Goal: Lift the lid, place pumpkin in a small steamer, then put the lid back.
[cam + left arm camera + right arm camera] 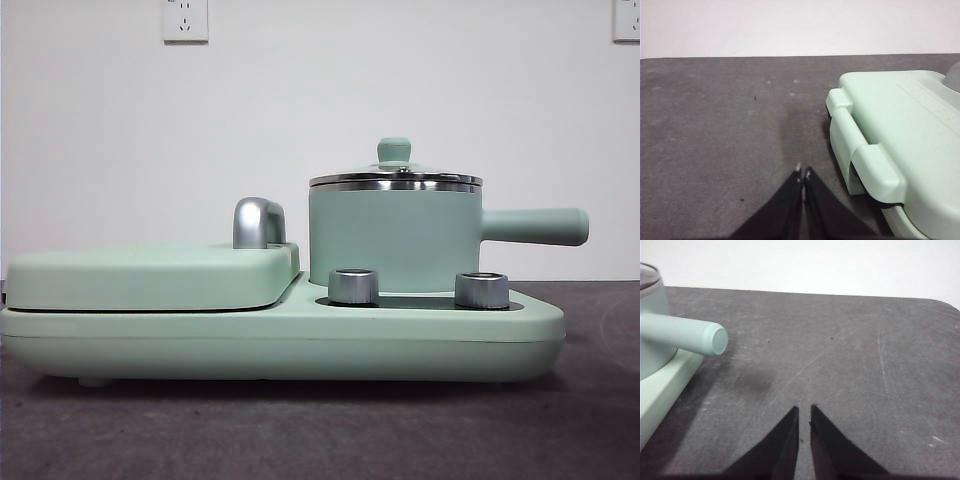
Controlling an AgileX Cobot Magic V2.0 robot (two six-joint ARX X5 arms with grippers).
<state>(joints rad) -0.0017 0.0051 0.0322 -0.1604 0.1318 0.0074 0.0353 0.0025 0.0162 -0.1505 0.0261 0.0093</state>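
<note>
Two grippers: both idle over bare table, neither visible in the front view.
Left gripper (803,176): jaws pressed together, holding nothing; hangs over the grey table (715,125) beside the griddle cover's hinged end.
Griddle cover (150,275): lower left of the front view, flat, closed, steel handle (258,222) at its right end.
Small steamer (395,240): centre right, seated on the base (300,340) behind two steel dials (353,286); side handle pointing right.
Lid (395,180): on the steamer, rim seated level, knob (394,150) upright and unobstructed.
Pumpkin: not seen in any view; location cannot be told.
Right gripper (804,415): jaws nearly closed, a narrow slit between them, empty; near the steamer handle's end.
Step in hand, judged: lifting the lid. Recommend opening wide, descending centred on the knob, closing squarely, then raising straight up to clear the rim.
</note>
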